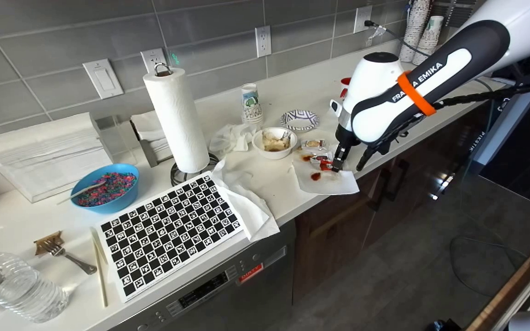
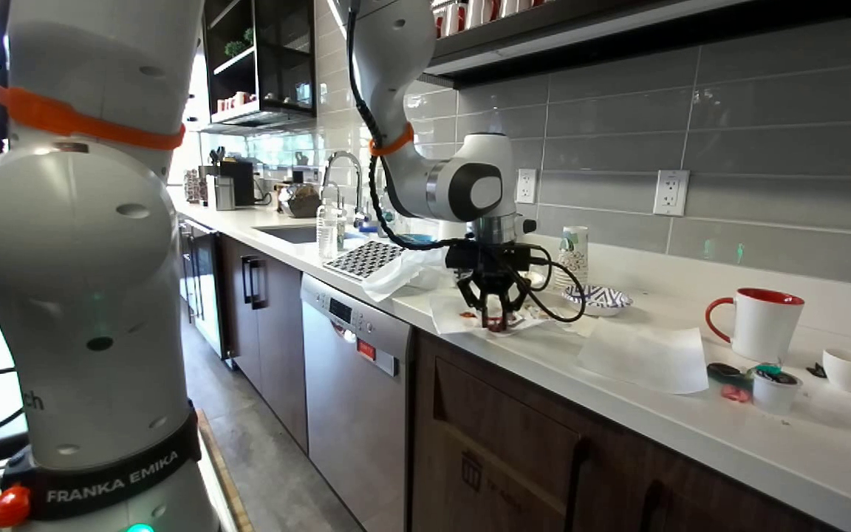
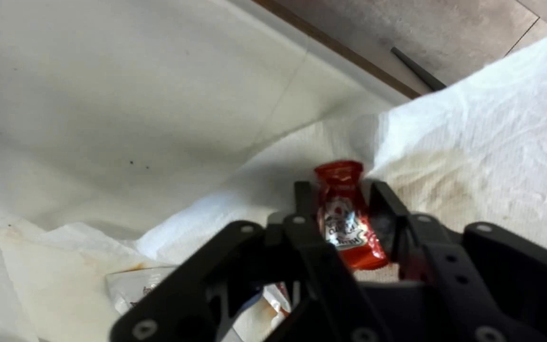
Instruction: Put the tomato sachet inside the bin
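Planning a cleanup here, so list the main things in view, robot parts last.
Heinz tomato sachet: one, red, between the fingers
Other packets: at least two, partly white, nearby
Paper sheets: at least three, white, on the counter
Stained bowl: one, white, beside the packets
Paper-towel roll: one, white, near the wall
Calibration board: one, black-white, near the roll
Filled bowl: one, blue, near the board
Mug: one, white-red, on the counter
Robot arm: one, white-black, over the counter
Gripper: one, black, at the arm's end
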Controlling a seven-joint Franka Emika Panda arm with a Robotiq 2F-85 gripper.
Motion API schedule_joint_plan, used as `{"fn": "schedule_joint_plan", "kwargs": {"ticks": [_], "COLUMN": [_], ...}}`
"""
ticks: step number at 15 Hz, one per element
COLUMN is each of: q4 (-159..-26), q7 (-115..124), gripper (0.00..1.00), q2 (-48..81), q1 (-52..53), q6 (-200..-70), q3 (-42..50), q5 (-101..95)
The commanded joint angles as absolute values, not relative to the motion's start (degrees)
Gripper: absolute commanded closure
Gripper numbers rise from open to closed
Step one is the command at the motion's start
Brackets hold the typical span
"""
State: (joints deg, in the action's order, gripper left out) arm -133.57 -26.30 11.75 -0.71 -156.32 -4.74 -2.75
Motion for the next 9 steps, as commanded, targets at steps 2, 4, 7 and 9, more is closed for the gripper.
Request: {"fn": "schedule_joint_plan", "kwargs": {"ticks": [2, 4, 7, 9], "q4": [-133.25, -133.25, -133.3, -133.31], "q7": [-26.54, -26.48, -26.33, -26.29], "gripper": [0.66, 0.74, 0.45, 0.33], "q2": [12.63, 12.59, 12.53, 12.49], "q1": [-1.07, -1.03, -0.98, -0.95], "q6": [-156.73, -156.68, -156.65, -156.68], "q3": [-5.12, -5.11, -5.04, -5.05], "q5": [-3.16, -3.23, -3.37, -3.4]}}
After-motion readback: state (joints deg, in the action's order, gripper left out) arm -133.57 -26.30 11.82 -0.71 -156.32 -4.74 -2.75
